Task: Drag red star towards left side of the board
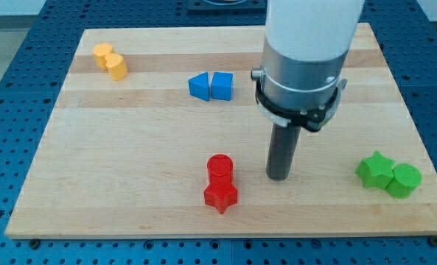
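The red star (220, 196) lies near the view's bottom edge of the wooden board (130, 147), a little left of centre. A red cylinder (219, 167) stands just above it, touching it. My tip (278, 177) rests on the board to the right of both red blocks, about level with the red cylinder and a short gap away from it. It touches no block.
Two yellow blocks (110, 61) sit together at the view's top left. A blue triangle-like block (199, 87) and a blue cube (222, 85) sit side by side at top centre. A green star (375, 169) and a green cylinder (404, 180) sit at the right.
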`<action>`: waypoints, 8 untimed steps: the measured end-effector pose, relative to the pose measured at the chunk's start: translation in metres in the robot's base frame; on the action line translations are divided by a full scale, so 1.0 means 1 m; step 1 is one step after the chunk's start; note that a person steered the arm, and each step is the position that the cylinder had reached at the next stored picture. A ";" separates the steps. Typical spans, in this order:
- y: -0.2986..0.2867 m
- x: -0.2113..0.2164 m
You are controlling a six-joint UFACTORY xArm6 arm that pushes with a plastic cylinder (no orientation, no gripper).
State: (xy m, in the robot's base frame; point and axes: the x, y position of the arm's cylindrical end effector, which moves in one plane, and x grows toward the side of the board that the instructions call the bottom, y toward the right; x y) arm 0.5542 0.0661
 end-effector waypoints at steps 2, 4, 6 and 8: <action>-0.004 0.024; -0.064 0.021; -0.143 0.021; -0.218 0.021</action>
State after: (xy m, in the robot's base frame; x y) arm 0.5754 -0.1514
